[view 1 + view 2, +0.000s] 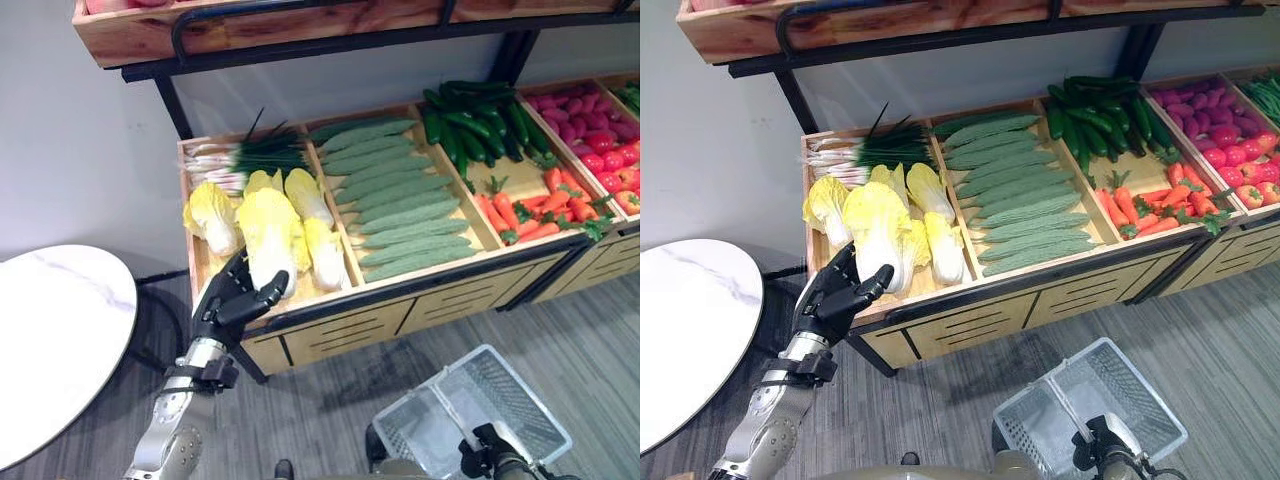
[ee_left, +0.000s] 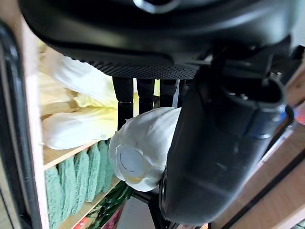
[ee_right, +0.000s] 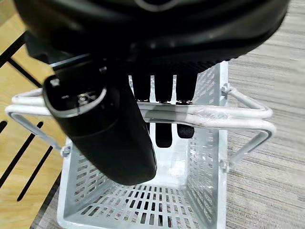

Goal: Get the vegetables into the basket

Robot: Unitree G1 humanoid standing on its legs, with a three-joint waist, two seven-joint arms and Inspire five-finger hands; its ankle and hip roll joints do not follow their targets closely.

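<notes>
Several pale yellow napa cabbages (image 1: 268, 235) lie in the left bin of the wooden vegetable stand (image 1: 400, 300). My left hand (image 1: 225, 300) is raised at that bin's front edge, closed on the nearest cabbage. In the left wrist view, this cabbage's stem end (image 2: 143, 148) sits between the straight fingers (image 2: 125, 102) and the thumb, close to the palm. Low on the floor, the pale grey plastic basket (image 1: 520, 390) hangs from my right hand (image 1: 490, 450). Its fingers (image 3: 162, 95) are curled over the two folded handles (image 3: 228, 114). The basket holds nothing.
Scallions lie behind the cabbages in the left bin. Other bins hold ridged light green gourds (image 1: 400, 195), dark cucumbers (image 1: 480, 125), carrots (image 1: 540, 210) and red and pink produce (image 1: 600, 130). An upper shelf (image 1: 300, 30) overhangs the stand. A round white table (image 1: 50, 340) stands at the left.
</notes>
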